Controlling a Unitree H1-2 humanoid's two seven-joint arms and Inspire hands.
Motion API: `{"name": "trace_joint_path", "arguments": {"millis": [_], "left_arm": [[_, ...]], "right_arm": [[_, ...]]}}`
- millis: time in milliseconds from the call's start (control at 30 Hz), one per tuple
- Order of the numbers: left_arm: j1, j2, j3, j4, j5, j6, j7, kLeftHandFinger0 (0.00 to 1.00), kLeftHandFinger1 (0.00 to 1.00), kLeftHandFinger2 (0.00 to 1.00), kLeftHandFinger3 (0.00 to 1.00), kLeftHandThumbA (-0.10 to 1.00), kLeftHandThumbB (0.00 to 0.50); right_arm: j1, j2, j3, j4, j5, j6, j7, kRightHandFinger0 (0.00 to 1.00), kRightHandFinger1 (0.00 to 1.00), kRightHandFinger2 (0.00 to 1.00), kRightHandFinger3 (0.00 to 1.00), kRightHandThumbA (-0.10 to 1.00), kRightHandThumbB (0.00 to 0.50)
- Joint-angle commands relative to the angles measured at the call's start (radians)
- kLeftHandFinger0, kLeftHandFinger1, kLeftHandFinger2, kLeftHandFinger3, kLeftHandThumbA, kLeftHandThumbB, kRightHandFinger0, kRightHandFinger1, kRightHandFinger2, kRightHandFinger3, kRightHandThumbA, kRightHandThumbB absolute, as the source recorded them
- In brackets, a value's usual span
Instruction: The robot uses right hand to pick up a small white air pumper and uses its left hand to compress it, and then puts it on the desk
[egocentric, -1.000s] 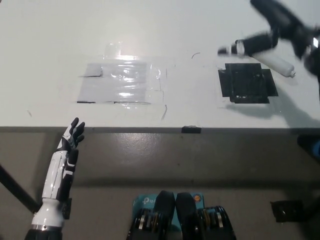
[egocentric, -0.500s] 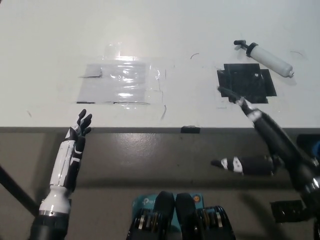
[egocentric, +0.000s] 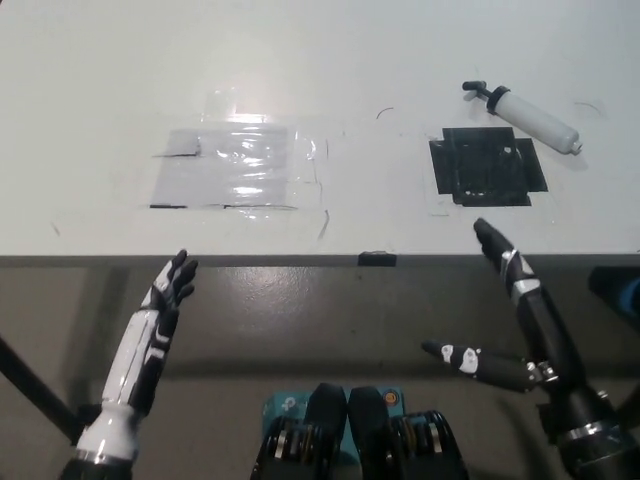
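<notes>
The small white air pumper (egocentric: 530, 118) with a black handle lies on the white desk (egocentric: 380, 60) at the far right, just beyond a black taped square (egocentric: 487, 167). My black right hand (egocentric: 510, 320) hangs open below the desk's front edge, well short of the pumper, holding nothing. At the lower left my white left hand (egocentric: 160, 310) rests open, also below the desk's edge.
A clear shiny taped patch (egocentric: 235, 165) sits on the desk left of centre. A small black tab (egocentric: 376, 259) marks the desk's front edge. Dark floor lies below the edge.
The right hand drew back from over the desk near the pumper to below the front edge. The pumper lies still on the desk. The left hand shifted slightly right and down.
</notes>
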Motion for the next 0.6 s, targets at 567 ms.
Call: {"name": "trace_joint_path", "arguments": {"millis": [567], "left_arm": [[0.014, 0.04, -0.009, 0.028, -0.03, -0.078, -0.033, 1.0, 1.0, 1.0, 1.0, 1.0, 0.281]], "right_arm": [[0.007, -0.022, 0.042, 0.17, -0.018, -0.192, -0.132, 1.0, 1.0, 1.0, 1.0, 1.0, 0.203]]}}
